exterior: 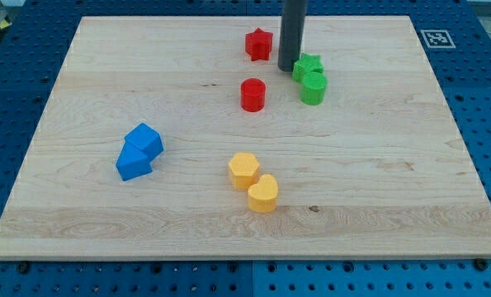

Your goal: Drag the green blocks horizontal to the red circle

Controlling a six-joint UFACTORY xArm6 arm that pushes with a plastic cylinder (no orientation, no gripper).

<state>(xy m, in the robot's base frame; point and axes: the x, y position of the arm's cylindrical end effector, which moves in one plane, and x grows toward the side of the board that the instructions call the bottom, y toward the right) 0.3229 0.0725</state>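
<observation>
Green blocks, a star (pixel 307 65) and a cylinder (pixel 313 88) touching it below, sit right of the red circle (pixel 252 94), already roughly level with it. My tip (pixel 287 68) stands at the star's left edge, seemingly touching, placed between it and the red star (pixel 259 44). No pincer exists, only the rod. The surface (pixel 377 206) also carries blue and yellow pairs.
</observation>
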